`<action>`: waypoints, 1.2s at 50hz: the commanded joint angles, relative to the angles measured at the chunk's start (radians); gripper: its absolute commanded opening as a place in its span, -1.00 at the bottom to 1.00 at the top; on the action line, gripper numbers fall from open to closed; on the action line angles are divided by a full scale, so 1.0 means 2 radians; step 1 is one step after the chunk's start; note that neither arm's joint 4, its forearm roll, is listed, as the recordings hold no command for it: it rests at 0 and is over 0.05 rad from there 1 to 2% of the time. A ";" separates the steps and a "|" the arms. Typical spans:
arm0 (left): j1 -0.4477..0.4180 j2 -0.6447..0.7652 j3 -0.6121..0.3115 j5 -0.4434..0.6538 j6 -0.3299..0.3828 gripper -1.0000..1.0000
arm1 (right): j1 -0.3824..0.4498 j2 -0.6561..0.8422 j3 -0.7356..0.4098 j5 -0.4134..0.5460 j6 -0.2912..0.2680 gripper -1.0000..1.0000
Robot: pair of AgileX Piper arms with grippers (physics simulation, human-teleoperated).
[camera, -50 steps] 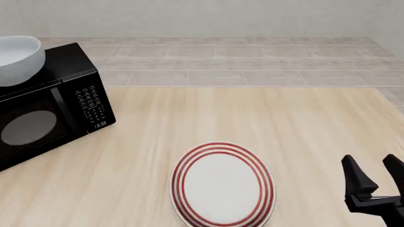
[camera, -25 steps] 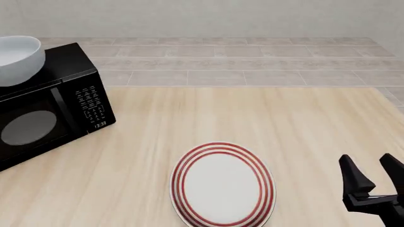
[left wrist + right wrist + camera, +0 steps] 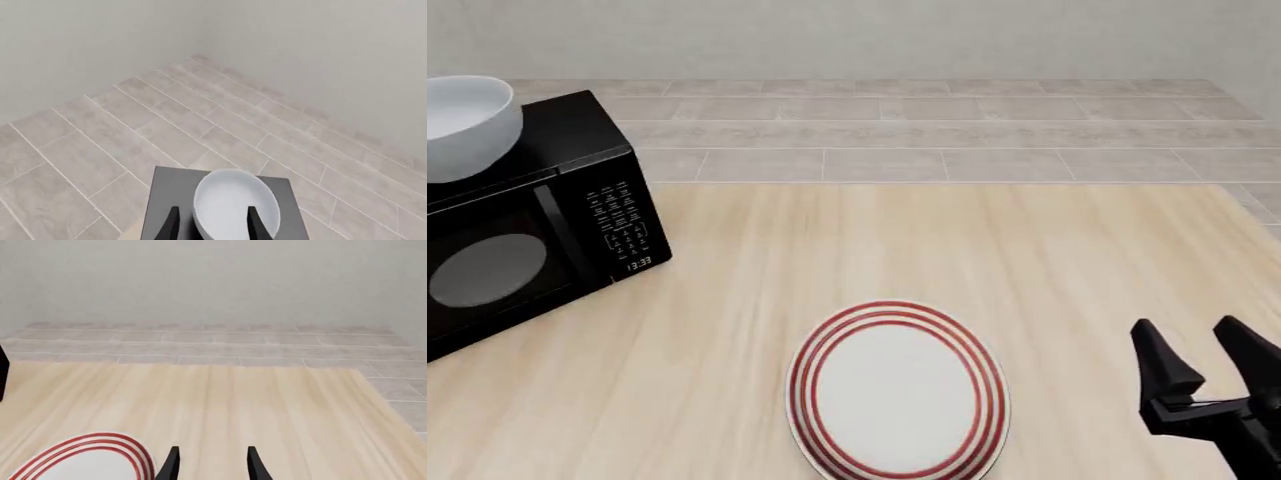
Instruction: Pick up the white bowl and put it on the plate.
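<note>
White bowl (image 3: 465, 125) sits atop microwave (image 3: 541, 225) at 10 o'clock; plate (image 3: 898, 391) at 6. Left gripper (image 3: 211, 224) wide, lined up w/ bowl; right gripper (image 3: 1198, 368) wide, empty. Risk: glossy bowl could slip off microwave edge if grip's shallow.

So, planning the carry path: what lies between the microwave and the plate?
Only bare wooden table separates microwave and plate, per the front view.
</note>
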 commanded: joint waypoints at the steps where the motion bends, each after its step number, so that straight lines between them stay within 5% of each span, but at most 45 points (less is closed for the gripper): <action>1: 0.012 0.064 -0.055 0.020 0.008 1.00 | 0.007 0.001 0.000 0.001 -0.003 1.00; 3: 0.016 0.063 -0.024 -0.003 0.009 1.00 | 0.011 -0.007 0.000 0.008 -0.004 1.00; 7: 0.011 0.094 -0.066 0.020 0.017 1.00 | 0.011 0.008 0.000 -0.006 -0.004 1.00; 23: 0.013 0.128 -0.058 -0.001 0.031 1.00 | 0.013 0.050 0.000 -0.042 -0.003 1.00; 25: 0.013 0.116 -0.009 -0.036 0.036 1.00 | 0.011 0.057 0.000 -0.049 -0.004 1.00; 29: 0.012 0.121 0.000 -0.045 0.040 1.00 | 0.013 0.066 0.000 -0.057 -0.003 1.00; 31: 0.011 0.145 -0.057 -0.006 0.043 1.00 | 0.014 0.071 0.000 -0.061 -0.004 1.00; 34: 0.013 0.155 -0.068 -0.001 0.047 1.00 | 0.014 0.083 0.000 -0.072 -0.004 1.00; 35: 0.013 0.150 -0.035 -0.025 0.048 1.00 | 0.014 0.086 0.000 -0.075 -0.004 1.00; 37: 0.011 0.163 -0.062 -0.007 0.047 1.00 | 0.013 0.088 0.000 -0.077 -0.002 1.00; 48: 0.005 0.178 -0.051 -0.026 0.064 1.00 | 0.013 0.160 0.000 -0.142 -0.006 1.00; 60: -0.017 0.223 -0.046 -0.044 0.062 1.00 | 0.012 0.154 0.000 -0.137 -0.001 1.00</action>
